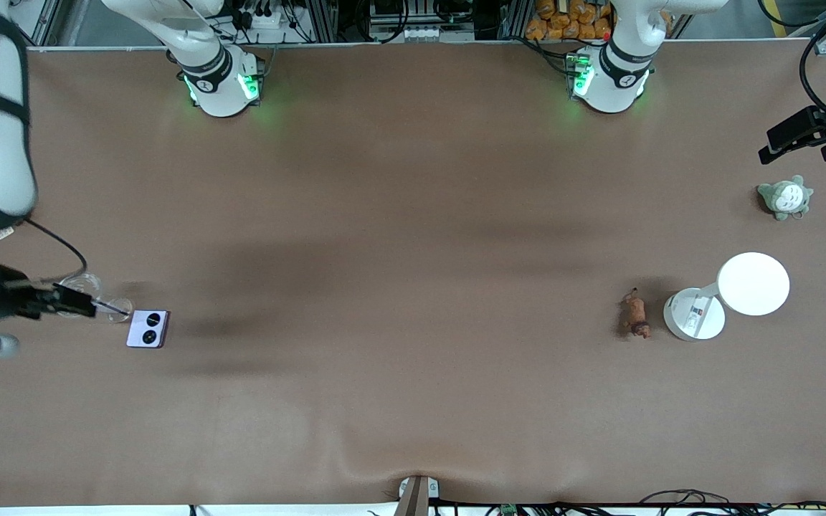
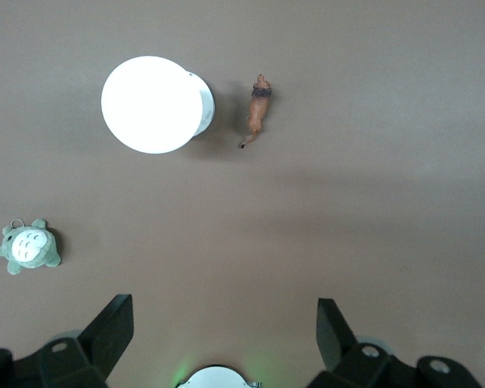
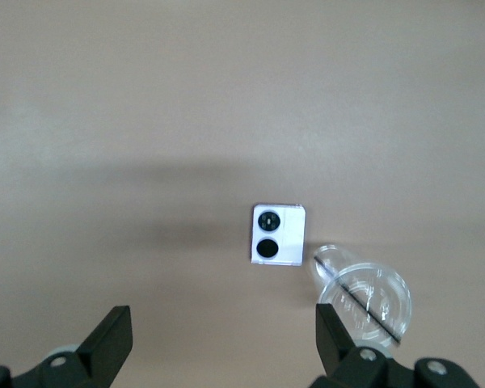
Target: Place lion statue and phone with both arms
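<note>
On the brown table (image 1: 413,215), the phone (image 1: 148,329) and lion statue (image 1: 634,314) lay well apart, with the left end effector (image 2: 225,323) and right end effector (image 3: 223,327) both spread, holding nothing.

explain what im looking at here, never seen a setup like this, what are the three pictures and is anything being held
Two robot arms stand at a brown table. The big picture looks down from across it; the other two come from cameras on each arm's wrist. The left gripper is open, above the table near a plush, holding nothing. The right gripper, also open and empty, hangs by a clear cup. The phone lies beside that cup. The lion lies beside a white lamp at the left arm's end.
</note>
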